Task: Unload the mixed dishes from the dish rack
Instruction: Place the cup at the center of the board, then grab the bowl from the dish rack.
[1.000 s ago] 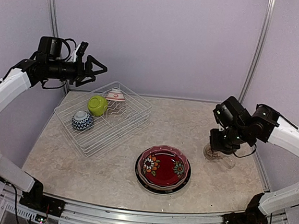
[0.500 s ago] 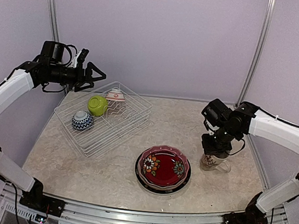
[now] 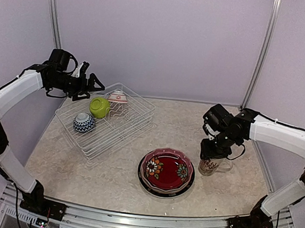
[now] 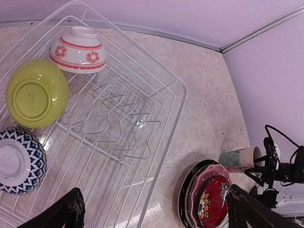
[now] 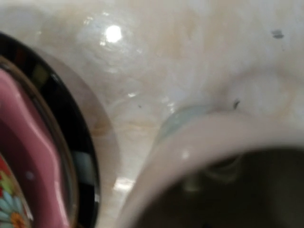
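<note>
The rack (image 3: 120, 126) sits on the left far part of the desk (image 3: 83, 177), set at an angle, and three bowls lie in it. A red-and-white bowl (image 3: 117, 96) is in its far corner. A green bowl (image 3: 99, 107) is just nearer than that, along the rack's left side, and a blue bowl (image 3: 84, 122) lies nearer again on the same side. In the left wrist view all three show their undersides, and the rack's right half holds only its bare wire dividers. The left tool (image 3: 94, 82) hangs above the rack's far left edge, close to the red-and-white bowl, with its fingers (image 4: 71, 211) spread wide and nothing between them. A stack of plates (image 3: 166, 172) rests on the desk off the rack's near right corner. A red floral plate is on top, with a pink rim and then a black rim showing beneath it. Farther right of the rack, just beyond the plates, a mug (image 3: 208, 167) stands upright on the desk. The right tool (image 3: 209, 151) is directly over the mug, down at its rim. The right wrist view is filled by the mug's blurred rim and the plate edges, so I cannot tell whether that tool grips the mug.
</note>
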`<state>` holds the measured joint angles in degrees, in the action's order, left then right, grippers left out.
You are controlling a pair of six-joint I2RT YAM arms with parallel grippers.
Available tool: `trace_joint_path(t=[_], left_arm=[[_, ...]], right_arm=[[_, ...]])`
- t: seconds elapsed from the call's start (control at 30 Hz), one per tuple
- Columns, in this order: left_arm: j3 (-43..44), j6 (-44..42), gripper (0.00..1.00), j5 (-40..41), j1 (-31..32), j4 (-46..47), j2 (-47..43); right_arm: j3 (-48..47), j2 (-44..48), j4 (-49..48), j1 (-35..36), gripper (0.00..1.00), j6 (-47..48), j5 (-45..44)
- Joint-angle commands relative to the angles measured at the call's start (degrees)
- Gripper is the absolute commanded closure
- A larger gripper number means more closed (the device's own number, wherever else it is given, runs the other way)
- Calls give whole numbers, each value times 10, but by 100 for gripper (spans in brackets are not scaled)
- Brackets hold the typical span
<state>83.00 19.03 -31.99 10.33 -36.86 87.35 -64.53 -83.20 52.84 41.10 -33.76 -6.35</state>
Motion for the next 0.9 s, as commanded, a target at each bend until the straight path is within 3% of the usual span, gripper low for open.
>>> trace_joint_path(t=[0.0, 0.1, 0.27, 0.57, 0.87], left_arm=[[27, -11, 1, 36, -29, -34, 15], [28, -17, 1, 72, -38, -42, 23], [38, -11, 1, 62, -49, -48, 46], [12, 13, 1, 54, -46, -8, 52], [92, 3, 5, 143, 30, -41, 120]], right_arm=[[16, 13, -23, 3, 46, 7, 3], [-32, 1, 12, 9, 37, 9, -5], [-47, 41, 9, 13, 27, 10, -32], [7, 174, -46, 14, 17, 18, -52], [64, 258, -95, 13, 11, 24, -95]])
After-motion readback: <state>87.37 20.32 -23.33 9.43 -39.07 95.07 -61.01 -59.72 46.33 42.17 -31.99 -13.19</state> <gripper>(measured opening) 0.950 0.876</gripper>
